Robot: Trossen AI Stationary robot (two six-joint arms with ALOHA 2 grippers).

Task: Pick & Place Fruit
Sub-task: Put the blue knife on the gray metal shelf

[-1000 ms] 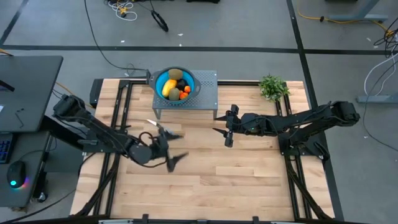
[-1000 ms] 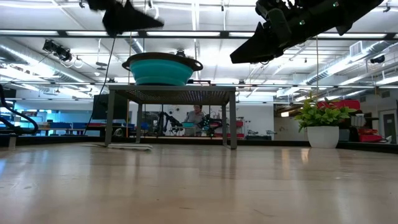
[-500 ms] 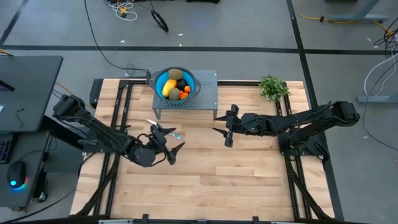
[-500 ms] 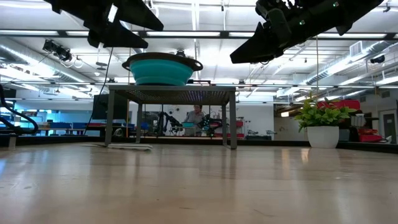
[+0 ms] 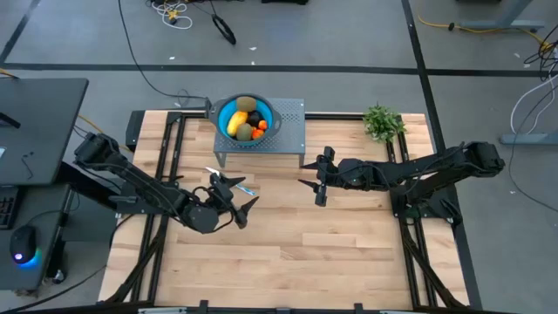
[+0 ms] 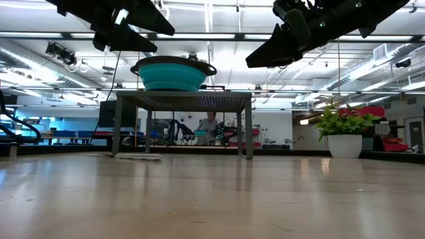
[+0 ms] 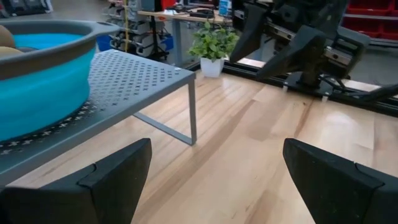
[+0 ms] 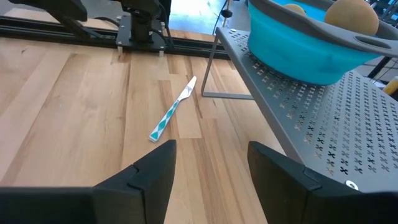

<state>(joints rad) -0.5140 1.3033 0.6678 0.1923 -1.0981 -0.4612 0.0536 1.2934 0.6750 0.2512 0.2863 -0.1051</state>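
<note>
The fruit lies in a blue bowl [image 5: 221, 115] on a grey perforated stand [image 5: 289, 131] at the table's far side. In the bowl I see a yellow oblong [image 5: 237, 123], an olive-brown oval [image 5: 247, 105], a dark ball [image 5: 255, 118] and orange pieces [image 5: 260, 129]. My left gripper [image 5: 240, 194] hangs open above the table, just near of the stand and pointing toward it; its wrist view shows the bowl [image 7: 37, 81] close by. My right gripper [image 5: 309, 180] is open too, hovering to the right of the stand, with the bowl [image 8: 298, 43] in its wrist view.
A blue-handled knife [image 8: 173, 111] lies on the wood in front of the stand, partly under my left gripper. A potted green plant [image 5: 382, 122] stands at the far right corner. Bare wood stretches across the near half. A person [image 6: 210, 124] sits far behind the table.
My left gripper has moved toward the far edge and the stand, turned a little, and come down into the low view. It has kept still over the last half second. The right arm has not moved.
</note>
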